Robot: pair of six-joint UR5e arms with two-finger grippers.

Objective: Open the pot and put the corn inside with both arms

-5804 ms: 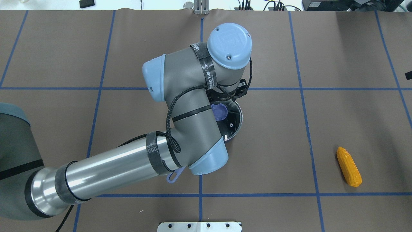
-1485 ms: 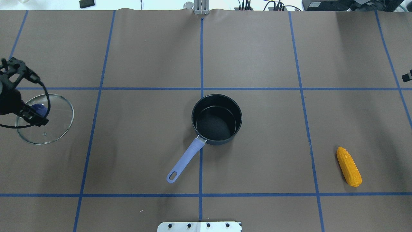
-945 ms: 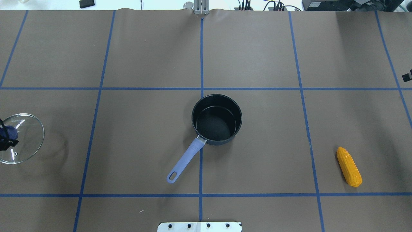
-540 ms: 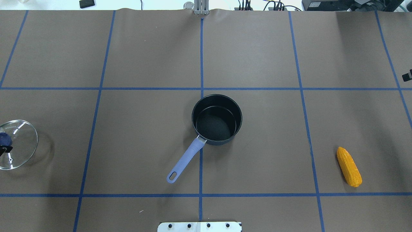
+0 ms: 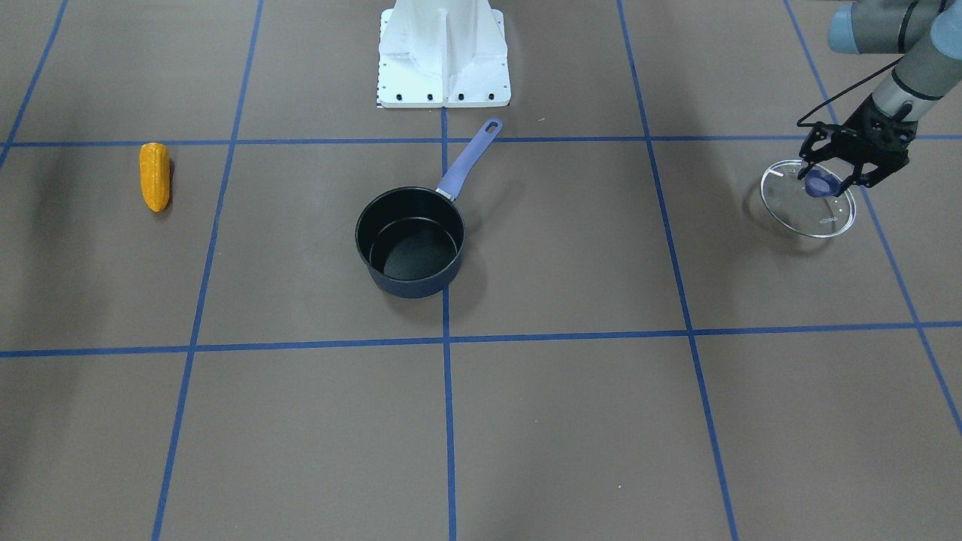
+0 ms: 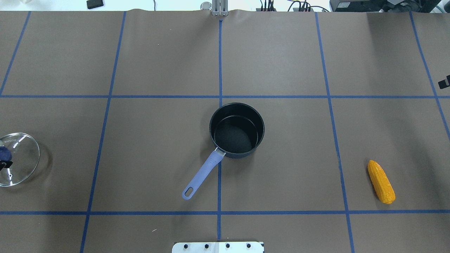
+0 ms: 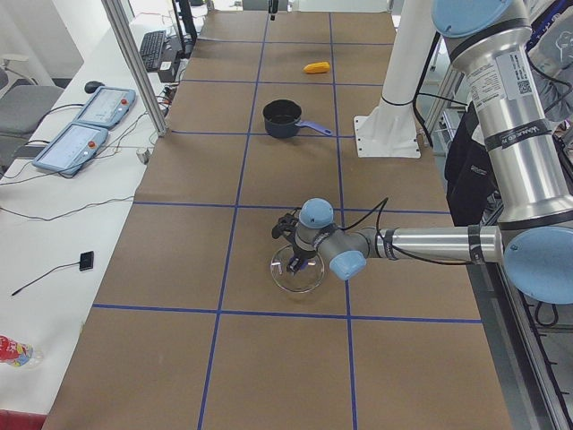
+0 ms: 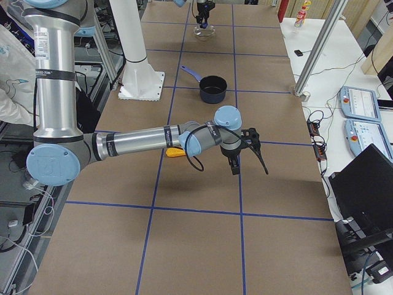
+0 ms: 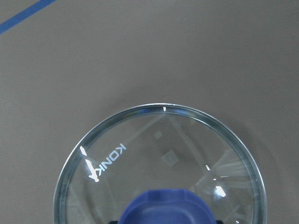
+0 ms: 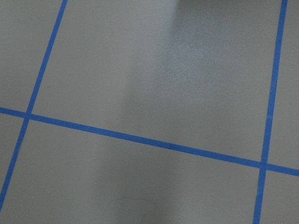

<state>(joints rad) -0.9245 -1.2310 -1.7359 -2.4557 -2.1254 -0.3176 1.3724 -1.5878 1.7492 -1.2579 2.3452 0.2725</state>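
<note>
Setting the lid (image 5: pixel 827 218) down far from the now-open pot (image 5: pixel 409 285), we are still gripping its knob (image 5: pixel 818 182) with the left fingers (image 5: pixel 806 154) — the corn (image 5: pixel 155 176) is waiting untouched on the tabletop (image 5: pixel 571 421), well apart; the right fingers (image 8: pixel 234 165) are open.

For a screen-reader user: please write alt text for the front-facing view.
An open, empty dark pot sits mid-table. At the picture's far right the left gripper holds the glass lid low over the table; the corn lies far left.
</note>
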